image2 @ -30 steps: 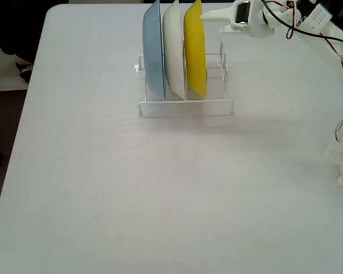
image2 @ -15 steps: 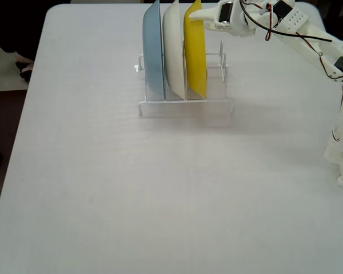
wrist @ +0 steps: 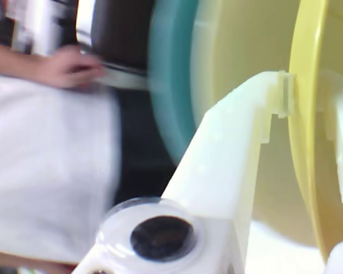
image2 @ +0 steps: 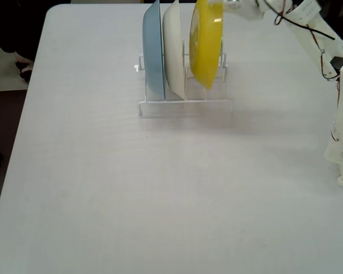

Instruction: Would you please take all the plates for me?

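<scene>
three plates visible in the fixed view, all on edge, one wire rack, one arm. left to right: light blue plate [image2: 154, 51] upright in the leftmost slot of the white wire rack [image2: 186, 104], white plate [image2: 174, 48] upright in the next slot just beside it, then the yellow plate [image2: 206, 43] tilted with its top leaning right and its lower edge just over the rack's right end — whether it touches the wires cannot be told. no fourth plate in view. rack stands on the pale table [image2: 131, 182] near its far edge. white arm [image2: 308, 28] reaches in from the right, its base at the right edge of the table.

wrist view: gripper [wrist: 308, 100] straddles the yellow plate's [wrist: 308, 142] rim — one white finger [wrist: 240, 142] on the left face, the other on the right face at the frame edge, jaws narrowed onto the rim with the plate between them. behind it the pale plate, then a blurred teal-looking rim [wrist: 168, 85]. a person's hand [wrist: 63, 65] shows blurred at far left.

no brands, labels or readable writing anywhere.
</scene>
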